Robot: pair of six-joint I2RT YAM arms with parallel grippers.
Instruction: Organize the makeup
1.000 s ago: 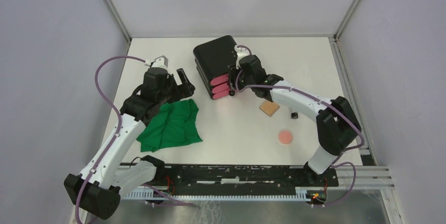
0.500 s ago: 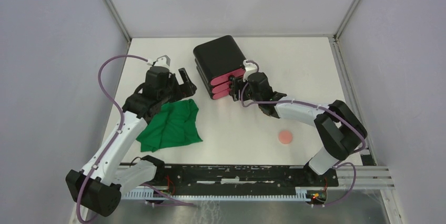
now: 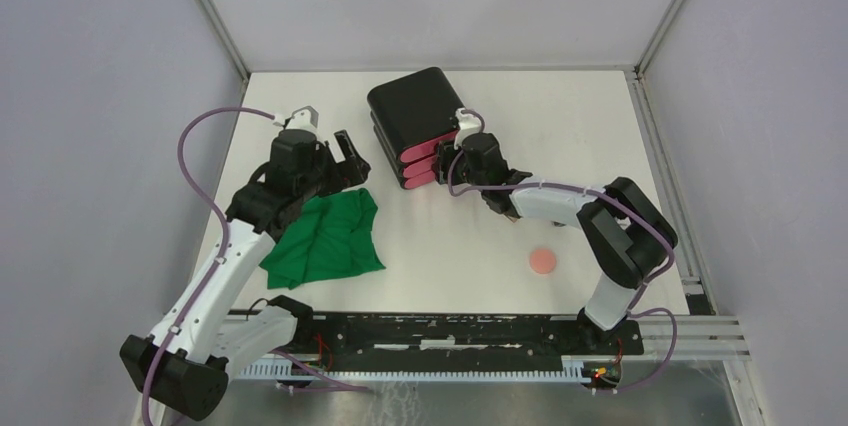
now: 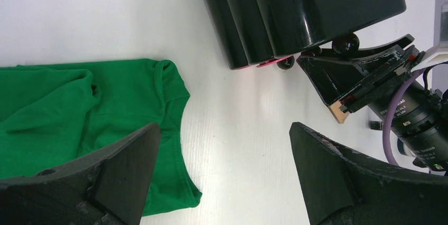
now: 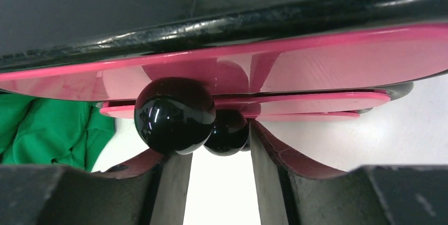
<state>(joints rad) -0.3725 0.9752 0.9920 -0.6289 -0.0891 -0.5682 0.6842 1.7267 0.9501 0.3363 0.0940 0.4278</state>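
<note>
Within the last second the right pincer (image 5: 222, 153) has been resettled at the round, glossy black knobs (image 5: 174, 114) of the box (image 3: 410, 106). Its jaws are held partly apart (a pinch cannot be confirmed). A smooth pink drawer (image 5: 317, 61) is probably being readied. The soft disc-shaped puff (image 3: 543, 261) is left on the table (image 3: 450, 246), at five o'clock from the box. The left pincer (image 4: 224, 146) is held released.

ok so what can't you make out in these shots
- Inside the pink drawers: no view looks in; their fronts and the black box hide it.
- Right gripper: in the right wrist view the black knob sits at its fingers; gripped or just touched, cannot tell.
- Other makeup: only the pink round puff shows fully, a tan square item and a black-capped one just partly; in the top view the right arm covers part of the table.
</note>
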